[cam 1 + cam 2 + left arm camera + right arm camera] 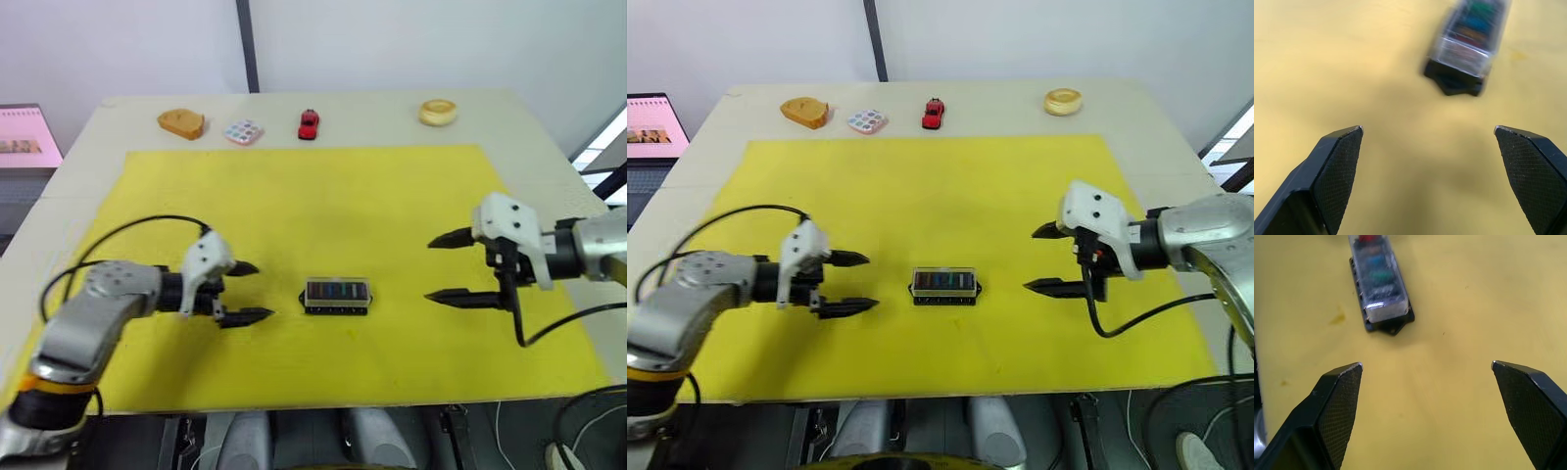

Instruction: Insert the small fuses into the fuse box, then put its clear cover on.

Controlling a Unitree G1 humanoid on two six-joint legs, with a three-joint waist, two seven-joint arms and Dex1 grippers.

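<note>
The surface is being covered over most of its area by a yellow mat. The fuse box is being taken as the landmark; it is lying on the mat, near its front middle. The left tool is being held open and empty to the left of the fuse box, well apart from it. The right tool is being held open and empty to the right of the fuse box, also apart from it.

The clear cover is already sitting on the fuse box, and the small fuses are showing as coloured pieces beneath it, so the task is being judged as finished or nearly so. The assembly is being judged light, rigid and smooth, liable to slide on the mat. If reseating is needed, the black base is best gripped across its long sides, below the cover.
</note>
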